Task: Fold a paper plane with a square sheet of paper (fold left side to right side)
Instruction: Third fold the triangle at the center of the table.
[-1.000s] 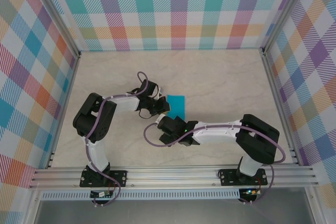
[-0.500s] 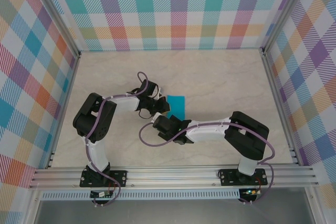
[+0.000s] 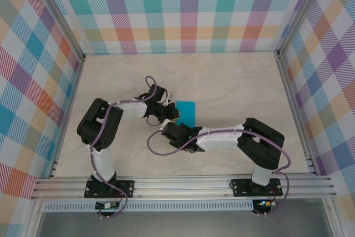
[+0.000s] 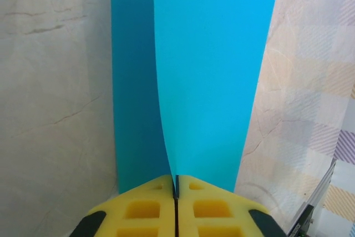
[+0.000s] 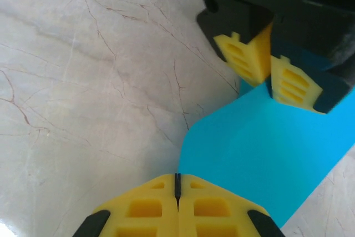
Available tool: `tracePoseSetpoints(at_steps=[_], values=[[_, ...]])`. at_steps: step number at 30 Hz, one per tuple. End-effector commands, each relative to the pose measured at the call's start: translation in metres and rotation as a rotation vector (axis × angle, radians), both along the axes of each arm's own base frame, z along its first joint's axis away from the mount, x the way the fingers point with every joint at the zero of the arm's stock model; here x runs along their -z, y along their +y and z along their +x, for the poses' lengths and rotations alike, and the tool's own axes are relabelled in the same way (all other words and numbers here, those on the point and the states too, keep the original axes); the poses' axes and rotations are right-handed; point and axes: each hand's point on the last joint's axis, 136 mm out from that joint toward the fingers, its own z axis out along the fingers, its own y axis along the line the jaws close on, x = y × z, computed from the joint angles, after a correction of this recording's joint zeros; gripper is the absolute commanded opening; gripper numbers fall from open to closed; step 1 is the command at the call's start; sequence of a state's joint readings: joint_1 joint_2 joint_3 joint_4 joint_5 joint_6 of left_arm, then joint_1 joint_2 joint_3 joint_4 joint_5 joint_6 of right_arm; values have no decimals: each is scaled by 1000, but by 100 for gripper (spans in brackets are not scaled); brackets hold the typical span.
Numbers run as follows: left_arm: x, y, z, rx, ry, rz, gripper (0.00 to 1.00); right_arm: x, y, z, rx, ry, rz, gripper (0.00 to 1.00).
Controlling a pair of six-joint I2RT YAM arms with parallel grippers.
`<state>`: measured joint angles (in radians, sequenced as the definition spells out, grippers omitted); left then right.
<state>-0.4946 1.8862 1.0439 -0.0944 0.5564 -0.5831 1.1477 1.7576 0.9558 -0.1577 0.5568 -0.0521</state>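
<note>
Beige, marble-veined table (image 3: 233, 81) carries one teal-blue sheet of paper (image 3: 187, 110) and two arms, with plaid walls (image 3: 33, 81) on three sides.

At the left of the top view, the left arm (image 3: 102, 126) bends in towards the middle of the table. Its left gripper (image 3: 171, 114) sits at the left edge of the sheet. From the left wrist, the two yellow pads (image 4: 144, 212) of this gripper are pressed together with no more than a thin seam between them. The near edge of the sheet runs straight into that seam, so the left gripper is pinched closed on the paper. The sheet shows two layers here. A darker strip lies flat on the table at the left. To its right, a brighter flap rises from the pinch and curves away from the camera.

Further right, the right arm (image 3: 227, 136) reaches leftward along the near part of the table. The sheet lies just beyond its wrist, near the table's centre. From the right wrist, the right gripper (image 5: 177, 184) also has its two yellow pads fully together. A curled-up edge of the sheet (image 5: 260, 154) meets the seam, so it appears to be nipped there. To the upper right in this view, the left gripper's two yellow fingers (image 5: 244, 54) close on the sheet's far edge.
</note>
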Motion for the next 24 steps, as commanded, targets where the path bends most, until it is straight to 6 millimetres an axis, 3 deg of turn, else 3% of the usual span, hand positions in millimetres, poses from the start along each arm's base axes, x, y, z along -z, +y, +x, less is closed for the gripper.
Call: tracePoseSetpoints(at_steps=[1, 3, 8, 12, 17, 24], values=[[-24, 8, 1, 24, -48, 20, 29, -12, 4, -4, 5, 20, 40, 0], [-29, 14, -1, 32, -56, 29, 38, -10, 3, -5, 7, 42, 46, 0], [-39, 34, -9, 53, -46, 73, 48, -6, 3, -7, 14, 79, 50, 0], [-47, 46, -7, 56, -61, 83, 49, -6, 3, -6, 20, 96, 60, 0], [-63, 22, 8, 99, -87, -14, 37, -6, 2, -5, 35, 109, 72, 0], [-50, -27, 25, 216, -58, -55, 25, -6, 1, -4, 49, 124, 77, 0]])
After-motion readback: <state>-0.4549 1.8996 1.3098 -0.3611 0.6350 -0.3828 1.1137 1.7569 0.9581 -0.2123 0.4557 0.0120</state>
